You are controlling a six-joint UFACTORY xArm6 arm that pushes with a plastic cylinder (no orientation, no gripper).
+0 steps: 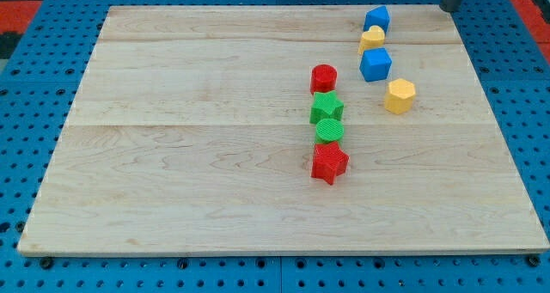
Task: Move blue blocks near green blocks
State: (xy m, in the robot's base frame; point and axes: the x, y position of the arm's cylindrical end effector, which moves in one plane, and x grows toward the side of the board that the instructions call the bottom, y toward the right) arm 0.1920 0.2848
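Blue blocks, cube [375,64] and upper one [376,19], look light, rigid, slidey; push their right faces toward green star [326,107]; my tip [449,8] bare, touching nothing.

You saw the wooden bench [215,155] with every block in its right half. Taking the green star [326,107] as landmark: a red cylinder [323,77] sat just above it, a green cylinder [329,130] touched it below, and a red star [329,162] lay below that. Up and right of the green star stood a blue cube [375,64], a yellow block [372,39], a blue block [376,19] and a yellow hexagon [400,96]. My tip [449,7] hung far up and right of the green star, off the bench.
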